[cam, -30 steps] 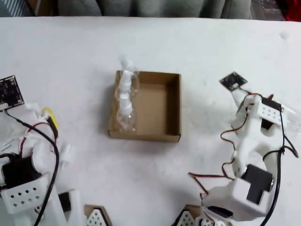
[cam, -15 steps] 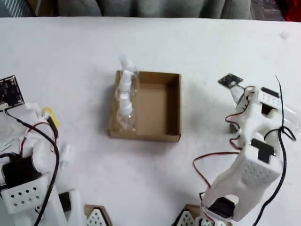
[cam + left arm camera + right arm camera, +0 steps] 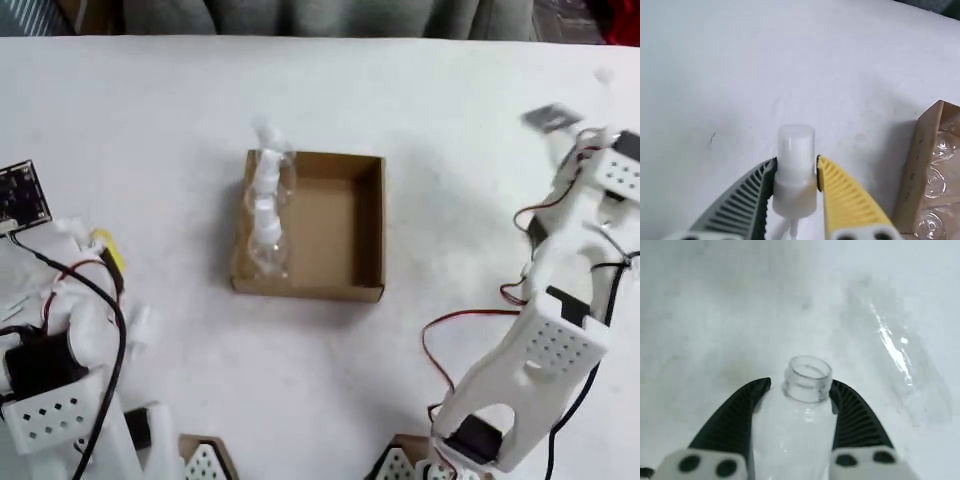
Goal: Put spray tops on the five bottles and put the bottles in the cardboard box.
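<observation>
The left gripper [image 3: 796,169] is closed on a white spray top [image 3: 796,145] over the white tabletop [image 3: 715,75]. The right gripper [image 3: 800,390] clamps a clear open-necked bottle [image 3: 796,432] just below its rim. In the high view, the cardboard box [image 3: 375,225] sits at the centre of the frame, with topped bottles [image 3: 267,215] lying along its left wall.
</observation>
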